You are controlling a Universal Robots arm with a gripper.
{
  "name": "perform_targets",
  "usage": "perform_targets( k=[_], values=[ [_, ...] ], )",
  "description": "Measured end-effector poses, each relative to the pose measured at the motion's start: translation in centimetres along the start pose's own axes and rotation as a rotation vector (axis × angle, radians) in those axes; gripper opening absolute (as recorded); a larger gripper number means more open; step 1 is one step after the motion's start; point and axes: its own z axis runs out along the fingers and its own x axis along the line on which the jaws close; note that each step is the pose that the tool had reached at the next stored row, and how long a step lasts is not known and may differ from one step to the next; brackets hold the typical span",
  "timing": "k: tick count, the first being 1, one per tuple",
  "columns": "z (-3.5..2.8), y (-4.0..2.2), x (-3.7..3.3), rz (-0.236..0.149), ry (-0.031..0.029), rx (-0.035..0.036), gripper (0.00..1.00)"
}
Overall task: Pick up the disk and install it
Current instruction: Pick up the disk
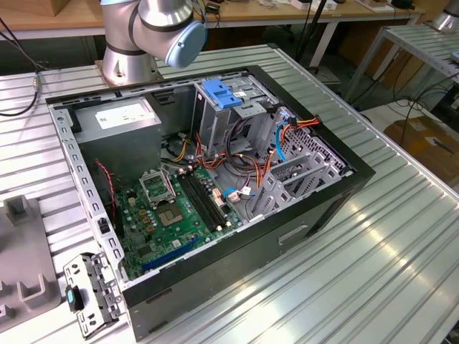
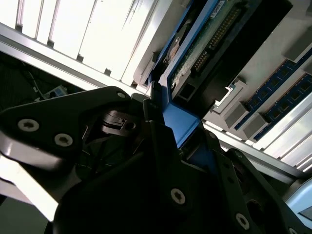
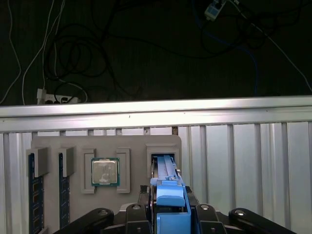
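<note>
Gripper (image 3: 170,217) jaws are closed on the disk (image 3: 164,166), one black finger on each side of its blue side rail, as seen in both wrist views. The disk stands on edge at the end slot of a grey holder (image 3: 136,146) on the ribbed metal table (image 3: 243,161), with a processor chip (image 3: 105,171) and memory sticks (image 3: 33,195) in the neighbouring pockets; whether it is seated in the slot or lifted clear cannot be told. In the exterior view the open computer case (image 1: 301,229) lies on the table with its blue-topped drive cage (image 1: 219,93) upright, just beside the arm's base (image 1: 125,57).
</note>
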Motion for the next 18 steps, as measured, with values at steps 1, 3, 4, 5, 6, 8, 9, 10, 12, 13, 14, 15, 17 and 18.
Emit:
perform_targets(
  k=[1,3,4,5,6,8,9,10,12,13,14,15,17,18],
  values=[
    [0.0,0.0,0.0,0.0,0.0,0.0,0.37],
    [-0.03,0.0,0.0,0.0,-0.0002,0.0004,0.37],
    [-0.11,-0.01,0.0,0.0,-0.0003,0.0006,0.37],
    [-0.23,0.0,0.0,0.0,-0.0003,0.0006,0.37],
    [-0.42,0.0,0.0,0.0,0.0005,0.0001,0.37],
    [-0.54,0.0,0.0,0.0,0.001,0.0003,0.37],
    [-0.61,0.0,0.0,0.0,0.0013,0.0003,0.37],
    [-0.6,0.0,0.0,0.0,0.0012,0.0004,0.37],
    [-0.63,0.0,0.0,0.0,0.0012,0.0007,0.37],
    [-0.7,0.01,0.0,0.0,0.0014,0.0005,0.37],
    [-0.8,0.0,0.0,0.0,0.0014,0.0005,0.37],
    [-0.91,0.0,0.0,0.0,0.0013,0.0008,0.37],
    [-1.21,0.0,0.0,0.0,0.0013,0.0008,0.37],
    [-1.35,0.0,0.0,0.0,0.0013,0.0008,0.37]
  ],
)
